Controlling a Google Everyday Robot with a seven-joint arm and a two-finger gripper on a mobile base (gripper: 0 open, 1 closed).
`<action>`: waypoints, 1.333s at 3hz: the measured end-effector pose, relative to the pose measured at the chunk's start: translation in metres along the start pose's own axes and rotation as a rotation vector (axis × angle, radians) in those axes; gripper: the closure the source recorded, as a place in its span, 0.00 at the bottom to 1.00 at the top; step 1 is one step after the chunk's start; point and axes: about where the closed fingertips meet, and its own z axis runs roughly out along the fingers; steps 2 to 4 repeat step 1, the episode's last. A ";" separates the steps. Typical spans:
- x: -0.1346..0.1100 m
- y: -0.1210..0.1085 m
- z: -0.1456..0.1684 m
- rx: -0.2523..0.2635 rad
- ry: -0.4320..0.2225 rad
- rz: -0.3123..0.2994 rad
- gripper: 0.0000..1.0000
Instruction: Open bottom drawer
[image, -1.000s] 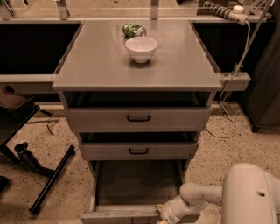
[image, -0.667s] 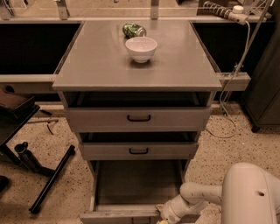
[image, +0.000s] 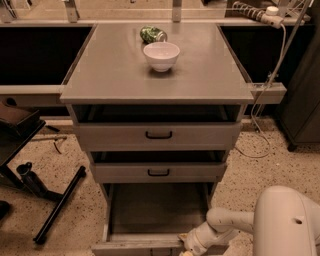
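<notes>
Bottom drawer (image: 150, 215) is pulled well out below the table's (image: 100, 75) near edge, interior exposed. Gripper (image: 186, 244) sits at its front panel, right of centre (clamped or released: cannot tell). No visible shift over the last second, so the pull looks finished and the task essentially done.

1. We are seeing the bottom drawer (image: 155, 210) standing pulled well out.
2. Our gripper (image: 186, 243) is sitting at its front edge, right side.
3. A bowl (image: 161, 55) and can (image: 153, 34) are resting on the cabinet (image: 110, 65).
</notes>
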 end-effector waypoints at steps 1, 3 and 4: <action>0.000 0.000 0.000 0.000 0.000 0.000 0.00; 0.000 0.000 0.000 0.000 0.000 0.000 0.00; 0.000 0.000 0.000 0.000 0.000 0.000 0.00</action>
